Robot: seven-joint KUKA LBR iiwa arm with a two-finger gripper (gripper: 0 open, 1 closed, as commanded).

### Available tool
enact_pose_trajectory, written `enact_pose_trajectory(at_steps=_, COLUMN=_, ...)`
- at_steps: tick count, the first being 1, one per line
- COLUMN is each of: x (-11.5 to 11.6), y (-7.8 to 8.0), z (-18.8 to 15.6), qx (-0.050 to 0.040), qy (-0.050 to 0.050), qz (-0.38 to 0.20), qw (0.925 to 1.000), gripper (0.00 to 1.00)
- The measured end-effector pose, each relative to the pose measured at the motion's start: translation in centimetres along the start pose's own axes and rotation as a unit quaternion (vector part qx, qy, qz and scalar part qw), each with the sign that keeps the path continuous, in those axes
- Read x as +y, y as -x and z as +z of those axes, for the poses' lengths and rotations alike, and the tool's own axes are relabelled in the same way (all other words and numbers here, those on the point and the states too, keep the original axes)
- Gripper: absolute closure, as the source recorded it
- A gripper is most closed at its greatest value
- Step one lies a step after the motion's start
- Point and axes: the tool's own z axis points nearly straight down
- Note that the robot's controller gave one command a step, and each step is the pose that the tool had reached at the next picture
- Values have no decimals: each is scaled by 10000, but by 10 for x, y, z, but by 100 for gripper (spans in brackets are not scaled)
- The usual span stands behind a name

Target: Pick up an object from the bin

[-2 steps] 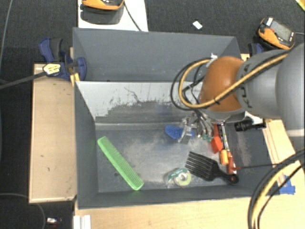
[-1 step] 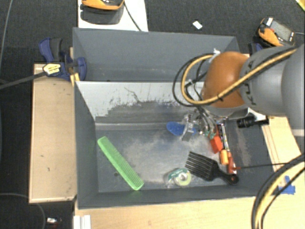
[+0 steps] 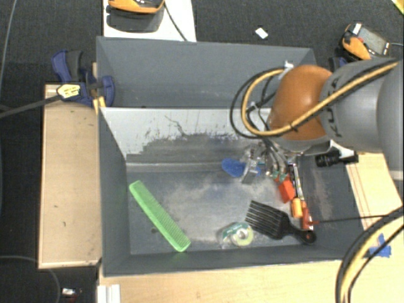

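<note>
Nearest the lens is the robot's rounded orange cover, riding high over the bin's 2 o'clock side. The grey arm runs off behind it toward 3 o'clock, and yellow and black cables loop out toward 10 o'clock of the cover.

Below the cover, the gripper hangs down close to the floor at about 1 o'clock of the bin's middle. Its metal tip is cluttered and partly under the wrist, so I cannot tell how far open it is or whether it has hold of anything.

A small blue thing, rounded and flat, lies on the floor just beside the gripper, at its 9 o'clock. I cannot tell whether the two touch.

On the floor at 4 o'clock of the gripper lies an orange stick, pointing toward 5 o'clock. Just beyond it is a black brush with broad teeth, its handle toward 4 o'clock. A clear ring sits at 6 o'clock, near the front wall. A green comb lies aslant at 8 o'clock, well apart from the rest.

The grey bin has scuffed sloping walls.
</note>
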Motion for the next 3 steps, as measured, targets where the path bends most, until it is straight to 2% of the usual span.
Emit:
enact_pose_trajectory(at_steps=1, x=0, y=-2, z=-23, qx=43, qy=-9, qz=-5, qw=10000, gripper=100)
enact_pose_trajectory(at_steps=2, x=0, y=2, z=-52, qx=-3, qy=2, qz=-13, qw=10000, gripper=100)
enact_pose_trajectory(at_steps=3, x=0, y=2, z=-66, qx=-14, qy=7, qz=-15, qw=10000, gripper=100)
